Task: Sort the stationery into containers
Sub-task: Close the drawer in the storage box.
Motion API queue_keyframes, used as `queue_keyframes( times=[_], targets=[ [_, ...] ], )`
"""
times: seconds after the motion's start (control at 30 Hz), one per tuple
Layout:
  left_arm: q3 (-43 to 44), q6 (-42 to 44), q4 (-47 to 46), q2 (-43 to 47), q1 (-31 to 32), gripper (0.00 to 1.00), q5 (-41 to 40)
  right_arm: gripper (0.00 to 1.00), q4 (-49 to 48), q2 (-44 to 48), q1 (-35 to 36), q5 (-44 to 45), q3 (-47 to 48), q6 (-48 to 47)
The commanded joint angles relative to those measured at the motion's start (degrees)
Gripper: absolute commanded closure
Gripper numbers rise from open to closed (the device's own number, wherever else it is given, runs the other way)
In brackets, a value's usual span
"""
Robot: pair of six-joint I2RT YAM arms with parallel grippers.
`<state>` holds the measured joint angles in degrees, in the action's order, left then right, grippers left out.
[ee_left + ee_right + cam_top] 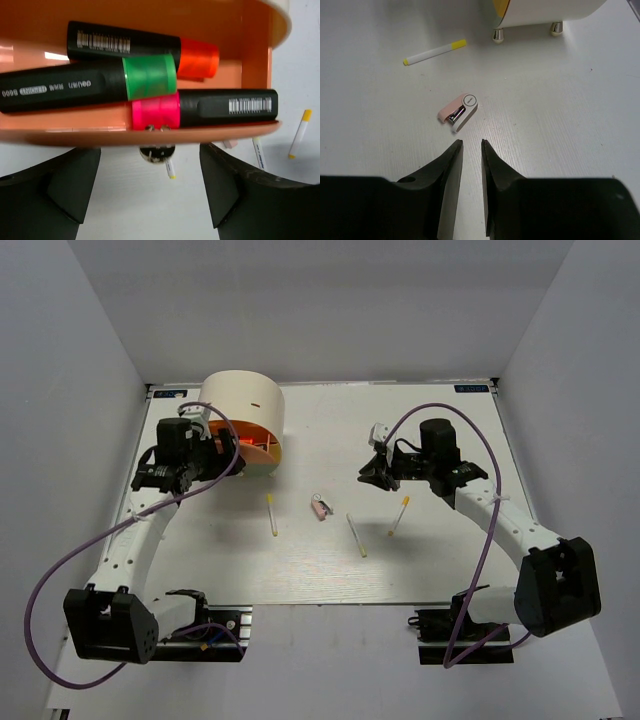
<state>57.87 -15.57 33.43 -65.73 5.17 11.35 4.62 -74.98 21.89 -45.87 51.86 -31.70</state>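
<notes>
An orange drawer [150, 136] stands swung out of the cream organiser [243, 405]. It holds three black highlighters, with an orange end [197, 57], a green end [150, 76] and a pink end [155, 111]. My left gripper [150, 195] is open just in front of the drawer, its wide jaws either side of the small round knob [156, 152] without touching it. My right gripper [471, 145] hovers over the table, open by a narrow gap with nothing in it, just short of a small pinkish block [457, 112].
Three pale-yellow sticks [272, 515] [357, 535] [399, 516] lie on the white table around the pinkish block [320, 507]. One stick [435, 52] lies beyond the block in the right wrist view. The organiser's metal feet [497, 35] stand further back.
</notes>
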Motion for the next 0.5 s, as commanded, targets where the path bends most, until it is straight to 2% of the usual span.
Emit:
queue_keyframes(
  times=[0.0,0.33,0.47],
  targets=[
    [2.08,0.1,-5.38,0.17,0.54,0.1,-2.21,0.72,0.56,1.59,0.0,0.16,0.09,-0.46],
    [-1.43,0.63,-13.74,1.4,0.54,0.09,-2.12,0.72,0.91,1.42,-0.18,0.43,-0.18,-0.99],
    [-1.44,0.63,-14.27,0.88,0.54,0.09,-3.18,0.72,0.91,1.24,0.08,0.43,-0.09,-0.99]
  ],
)
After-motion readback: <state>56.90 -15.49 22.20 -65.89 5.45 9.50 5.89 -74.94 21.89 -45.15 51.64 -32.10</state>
